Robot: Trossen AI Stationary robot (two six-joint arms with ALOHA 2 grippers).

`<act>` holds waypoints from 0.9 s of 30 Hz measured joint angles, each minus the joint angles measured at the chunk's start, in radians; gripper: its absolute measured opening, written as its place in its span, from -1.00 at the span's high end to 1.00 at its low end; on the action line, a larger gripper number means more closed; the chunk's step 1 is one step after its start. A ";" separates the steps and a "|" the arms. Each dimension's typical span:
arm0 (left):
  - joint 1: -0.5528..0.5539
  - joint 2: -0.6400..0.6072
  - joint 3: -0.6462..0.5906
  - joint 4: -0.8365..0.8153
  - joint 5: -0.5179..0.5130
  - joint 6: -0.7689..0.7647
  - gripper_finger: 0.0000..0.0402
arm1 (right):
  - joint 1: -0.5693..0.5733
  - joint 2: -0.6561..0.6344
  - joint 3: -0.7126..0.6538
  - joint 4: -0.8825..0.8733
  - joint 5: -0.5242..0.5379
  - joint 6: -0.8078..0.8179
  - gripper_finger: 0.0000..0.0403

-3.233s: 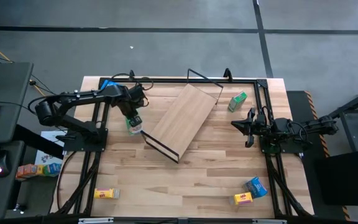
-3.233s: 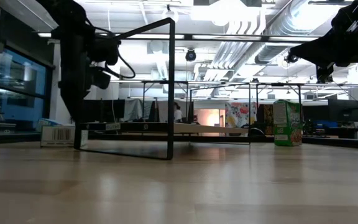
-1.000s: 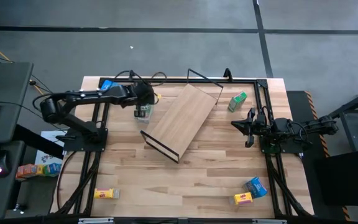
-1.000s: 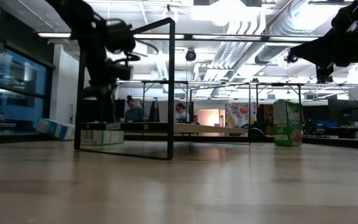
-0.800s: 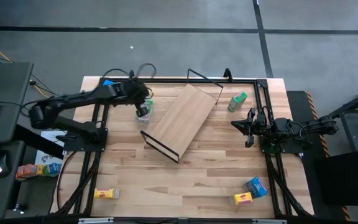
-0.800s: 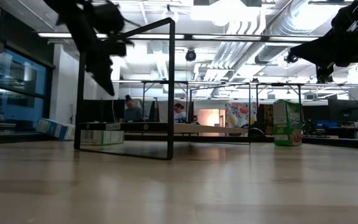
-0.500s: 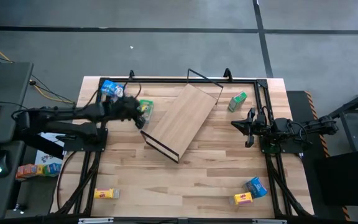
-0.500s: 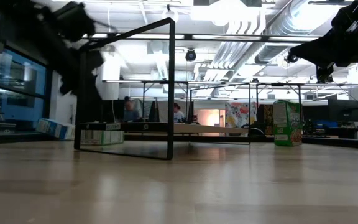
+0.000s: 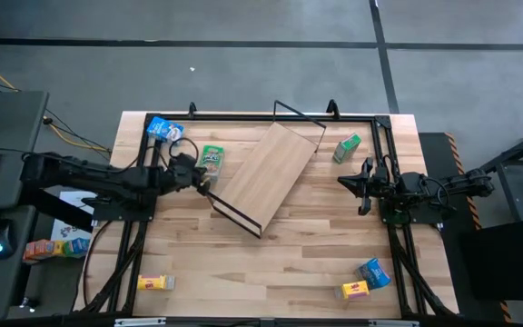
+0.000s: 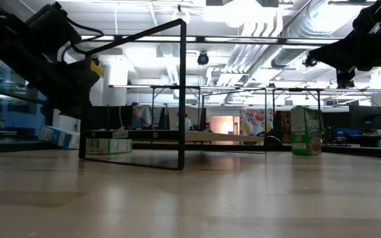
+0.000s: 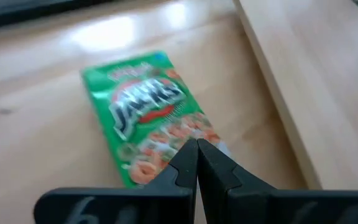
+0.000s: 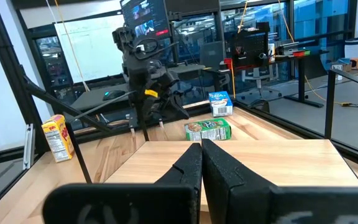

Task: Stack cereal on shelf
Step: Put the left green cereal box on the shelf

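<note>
1. The left gripper has its two dark fingers pressed together with nothing between them; it hangs just above the table, beside the near end of the long light-wood shelf board with black wire frame.
2. A small green cardboard cereal box lies flat on the plank tabletop, just beside the board's edge and close to the left gripper, touching neither.
3. The right gripper is likewise clenched and empty, held over the table's right side, facing the board.
4. A second green box stands near the board's far end.
</note>
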 joint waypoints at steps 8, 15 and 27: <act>-0.071 0.099 0.000 -0.011 -0.125 -0.103 1.00 | 0.000 0.000 0.000 0.000 0.000 0.000 1.00; -0.076 0.213 0.001 -0.001 -0.201 -0.180 1.00 | 0.000 0.000 0.000 0.000 0.000 0.000 1.00; -0.208 0.235 0.001 0.019 -0.238 -0.257 1.00 | 0.000 0.000 0.000 0.000 0.000 0.000 1.00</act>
